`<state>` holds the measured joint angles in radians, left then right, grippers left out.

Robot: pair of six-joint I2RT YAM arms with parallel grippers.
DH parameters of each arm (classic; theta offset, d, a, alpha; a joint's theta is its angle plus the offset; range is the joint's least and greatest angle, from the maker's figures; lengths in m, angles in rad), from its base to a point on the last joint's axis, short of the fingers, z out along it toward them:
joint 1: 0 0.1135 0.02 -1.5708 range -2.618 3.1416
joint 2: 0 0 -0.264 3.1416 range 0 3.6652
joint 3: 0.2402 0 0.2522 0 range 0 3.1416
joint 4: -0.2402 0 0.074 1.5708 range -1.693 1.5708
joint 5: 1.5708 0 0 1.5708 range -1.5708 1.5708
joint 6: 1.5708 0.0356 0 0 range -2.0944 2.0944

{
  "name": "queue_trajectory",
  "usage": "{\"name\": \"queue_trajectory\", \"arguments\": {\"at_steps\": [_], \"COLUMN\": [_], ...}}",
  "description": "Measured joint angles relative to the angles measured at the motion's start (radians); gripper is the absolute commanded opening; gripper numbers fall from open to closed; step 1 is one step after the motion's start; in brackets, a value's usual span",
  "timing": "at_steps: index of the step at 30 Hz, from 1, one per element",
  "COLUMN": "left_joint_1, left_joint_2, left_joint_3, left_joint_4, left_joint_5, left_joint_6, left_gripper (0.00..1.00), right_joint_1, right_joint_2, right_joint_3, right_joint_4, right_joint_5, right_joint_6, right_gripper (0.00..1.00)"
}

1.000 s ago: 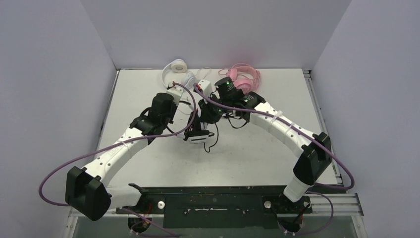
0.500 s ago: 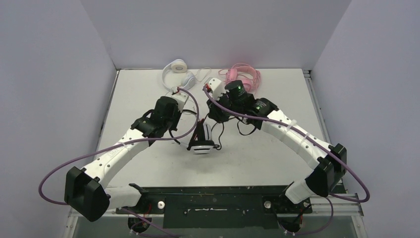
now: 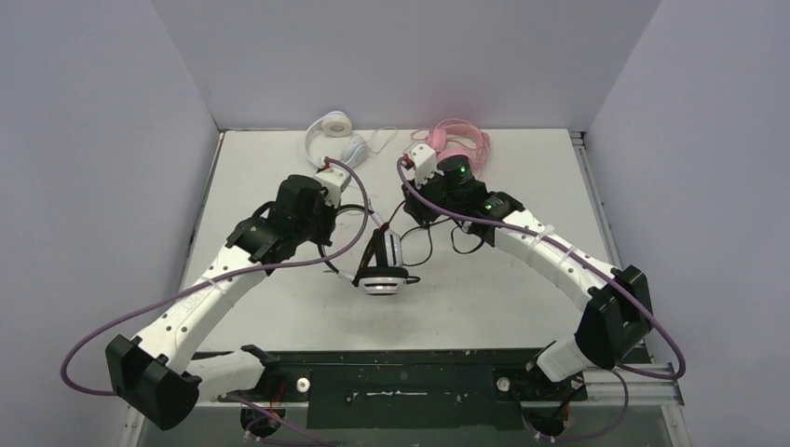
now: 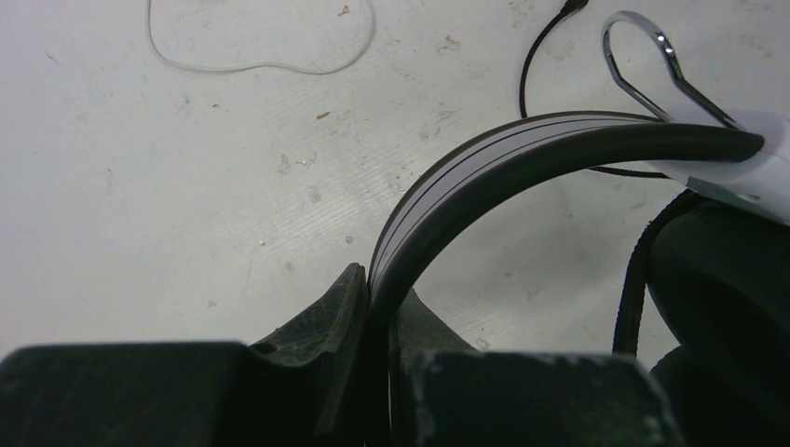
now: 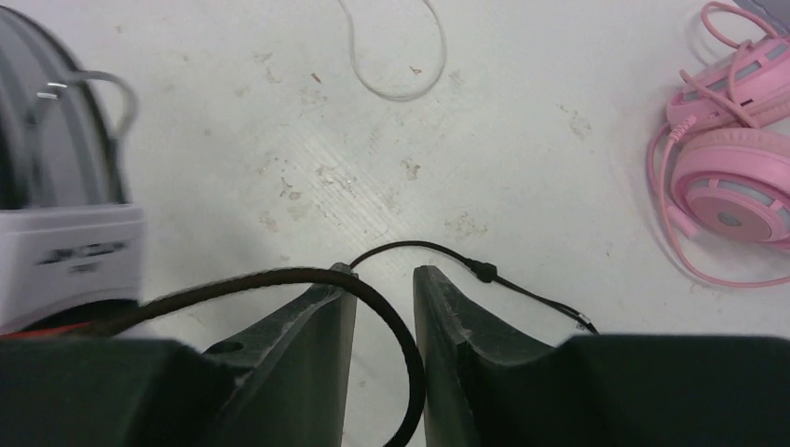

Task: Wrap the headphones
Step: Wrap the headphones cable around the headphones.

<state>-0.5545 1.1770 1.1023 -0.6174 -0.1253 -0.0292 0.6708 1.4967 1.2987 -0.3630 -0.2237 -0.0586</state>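
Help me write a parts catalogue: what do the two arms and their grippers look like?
Both the left arm and right arm have white links joined by black blocky joint housings, with a purple cable looping alongside each. Small green lights glow on the right arm's black joints. The left gripper and right gripper each have two black wedge-shaped fingers.
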Motion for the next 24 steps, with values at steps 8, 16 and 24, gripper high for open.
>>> {"name": "queue_trajectory", "arguments": {"at_steps": [8,16,24], "left_joint_1": [0.0,0.0,0.0], "left_joint_2": [-0.048,-0.032,-0.008], "left_joint_3": [0.109,0.304,0.389], "left_joint_4": [-0.097,-0.172,-0.12], "left_joint_5": [0.062,0.212,0.325], "left_joint_6": [-0.055,-0.241,-0.481], "left_gripper": [0.0,0.0,0.0], "right_joint_1": [-0.16,-0.166,-0.165], "right_joint_2": [-0.001,-0.013,0.048], "right_joint_3": [-0.2,-0.369,-0.487], "right_joint_4": [0.254,0.668,1.17], "right_joint_5": [-0.178,-0.368,-0.485], "right_joint_6": [0.048,0.19,0.385], "right_gripper": [0.36,0.43,0.38]}}
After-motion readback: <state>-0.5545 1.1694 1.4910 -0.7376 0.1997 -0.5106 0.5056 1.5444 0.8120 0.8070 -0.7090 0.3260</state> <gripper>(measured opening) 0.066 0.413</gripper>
